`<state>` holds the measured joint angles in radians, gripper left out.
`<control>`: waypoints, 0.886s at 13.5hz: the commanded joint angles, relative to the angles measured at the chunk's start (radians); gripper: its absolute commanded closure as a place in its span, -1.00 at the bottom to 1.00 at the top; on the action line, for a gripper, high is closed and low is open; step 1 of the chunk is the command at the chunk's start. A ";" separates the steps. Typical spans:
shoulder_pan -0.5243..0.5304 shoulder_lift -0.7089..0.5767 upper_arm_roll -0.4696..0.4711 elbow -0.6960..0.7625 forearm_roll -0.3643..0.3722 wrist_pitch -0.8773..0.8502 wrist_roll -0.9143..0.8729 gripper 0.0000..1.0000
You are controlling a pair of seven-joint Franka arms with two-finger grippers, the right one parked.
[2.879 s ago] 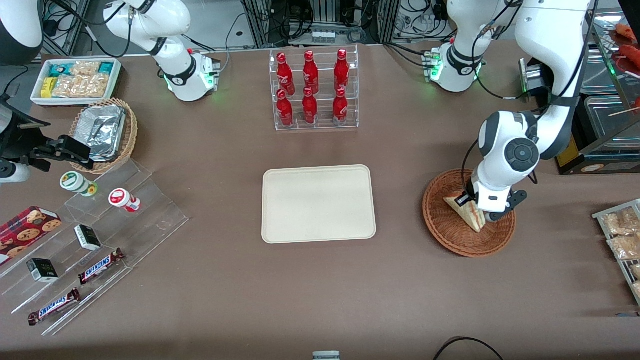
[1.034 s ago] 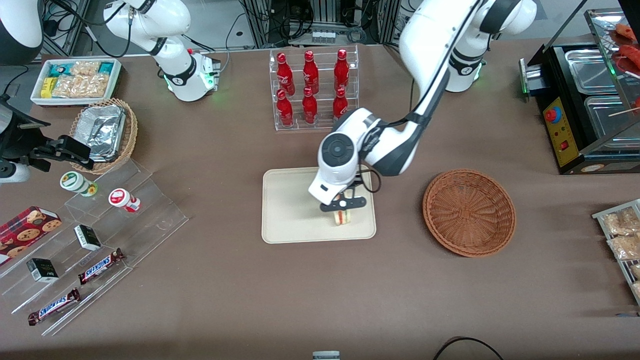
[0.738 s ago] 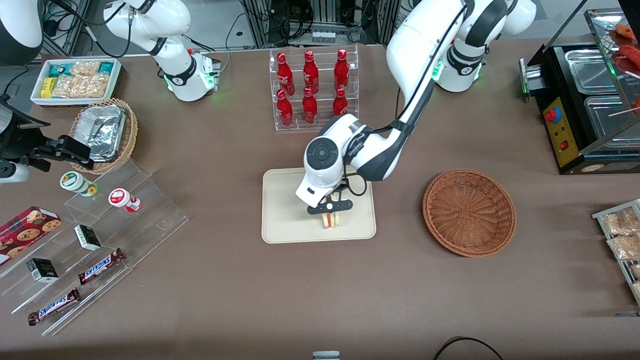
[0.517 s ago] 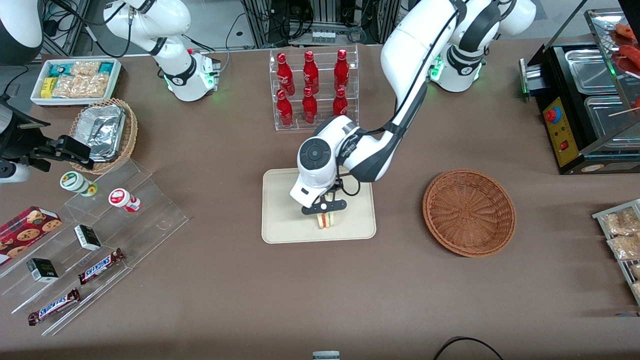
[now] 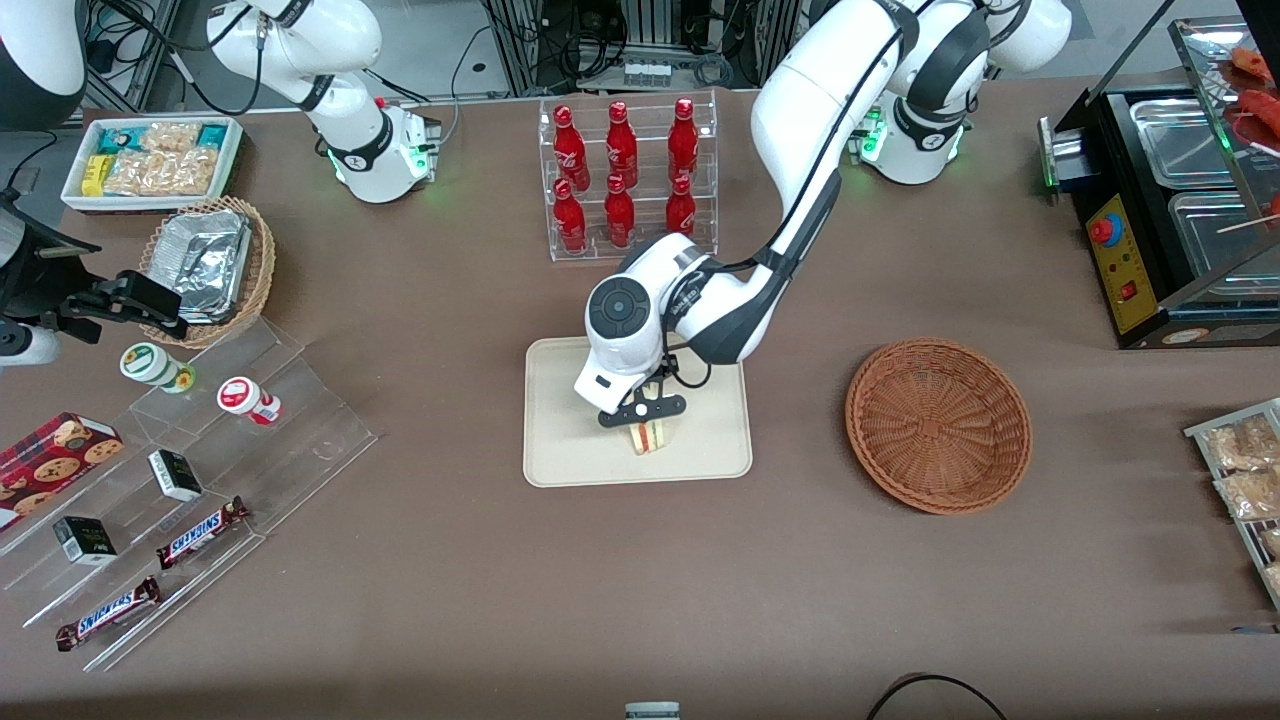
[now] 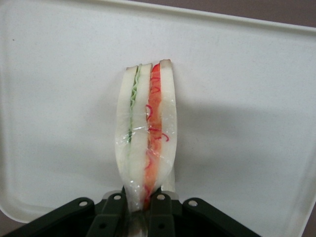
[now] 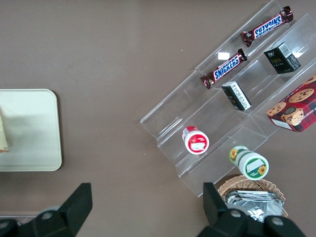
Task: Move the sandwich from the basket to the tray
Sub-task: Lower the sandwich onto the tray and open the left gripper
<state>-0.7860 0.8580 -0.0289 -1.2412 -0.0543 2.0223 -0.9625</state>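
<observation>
My left gripper [image 5: 646,414] hangs over the cream tray [image 5: 570,450], shut on the sandwich [image 5: 652,437]. The sandwich is a pale bread wedge with green and red filling layers, wrapped in clear film. In the left wrist view the sandwich [image 6: 146,133] points away from the gripper [image 6: 139,210], its narrow end pinched between the black fingers [image 6: 111,212], with the tray [image 6: 247,98] below it. Whether it touches the tray I cannot tell. The reddish-brown wicker basket [image 5: 938,425] sits empty toward the working arm's end of the table.
A clear rack of red bottles [image 5: 625,180] stands farther from the front camera than the tray. Toward the parked arm's end are clear acrylic steps [image 5: 200,470] with snack bars and cups, a tan basket of foil trays [image 5: 207,262] and a white snack bin [image 5: 152,160].
The gripper lifted the sandwich out of the basket and carried it over the tray. In the last second it drifted slightly toward the parked arm's end, staying shut on the sandwich.
</observation>
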 commanded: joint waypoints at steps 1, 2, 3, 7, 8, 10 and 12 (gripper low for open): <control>-0.018 0.012 0.020 0.034 -0.002 -0.002 -0.019 -1.00; -0.016 0.003 0.020 0.034 -0.004 -0.007 -0.018 -1.00; -0.015 -0.005 0.020 0.037 -0.004 -0.014 -0.018 -1.00; -0.006 -0.089 0.021 0.040 -0.007 -0.098 -0.007 -1.00; 0.004 -0.117 0.023 0.040 -0.010 -0.128 -0.005 -1.00; 0.025 -0.160 0.020 0.040 -0.013 -0.168 0.045 -1.00; 0.036 -0.183 0.023 0.040 -0.010 -0.186 0.080 -1.00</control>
<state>-0.7573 0.7058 -0.0122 -1.1850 -0.0543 1.8576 -0.9203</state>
